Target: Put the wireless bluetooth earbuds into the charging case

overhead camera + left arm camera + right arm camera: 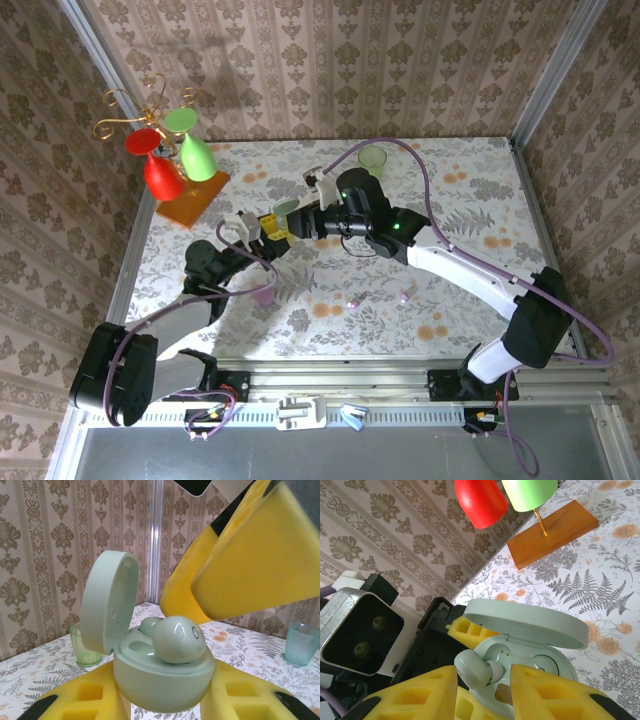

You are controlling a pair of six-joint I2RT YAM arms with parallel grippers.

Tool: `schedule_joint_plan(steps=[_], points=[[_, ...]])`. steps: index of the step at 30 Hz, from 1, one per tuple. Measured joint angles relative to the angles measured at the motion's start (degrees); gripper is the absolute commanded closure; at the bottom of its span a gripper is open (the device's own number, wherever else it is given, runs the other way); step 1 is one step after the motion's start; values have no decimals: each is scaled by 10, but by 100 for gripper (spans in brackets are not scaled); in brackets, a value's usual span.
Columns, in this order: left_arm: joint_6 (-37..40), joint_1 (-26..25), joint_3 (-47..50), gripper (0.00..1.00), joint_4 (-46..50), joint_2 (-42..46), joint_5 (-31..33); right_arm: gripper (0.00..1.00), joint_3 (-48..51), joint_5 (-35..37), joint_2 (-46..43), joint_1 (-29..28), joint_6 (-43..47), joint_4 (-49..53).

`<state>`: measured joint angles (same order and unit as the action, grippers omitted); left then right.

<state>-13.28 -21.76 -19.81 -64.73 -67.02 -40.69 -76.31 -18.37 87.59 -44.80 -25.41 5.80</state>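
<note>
My left gripper (165,702) is shut on the body of a mint-green charging case (160,680), held above the table with its lid (107,607) swung open. A mint-green earbud (177,639) lies tilted on the case's top, half in a well. My right gripper (485,692) is open around this earbud (475,669); there is a gap to its right finger (550,695). From above, the case (286,207) sits between the left gripper (262,228) and the right gripper (292,222). Two tiny pinkish earbuds (354,302) (406,296) lie on the table.
A wooden stand with a red and a green goblet (165,150) is at the back left. A green cup (372,158) stands at the back, and a pale blue cup (302,642) is off to the side. A pinkish cup stands near the left arm.
</note>
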Motion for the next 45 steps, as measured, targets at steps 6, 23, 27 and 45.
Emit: schedule_joint_plan(steps=[6,23,27,45], points=[[0,0,0,78,0,0,0,65,-19,10,0,-12,21,22],[0,0,0,78,0,0,0,63,-97,49,10,-28,87,100],[0,0,0,78,0,0,0,63,-111,49,26,-29,92,112],[0,0,0,78,2,0,0,68,-131,49,58,-33,108,142]])
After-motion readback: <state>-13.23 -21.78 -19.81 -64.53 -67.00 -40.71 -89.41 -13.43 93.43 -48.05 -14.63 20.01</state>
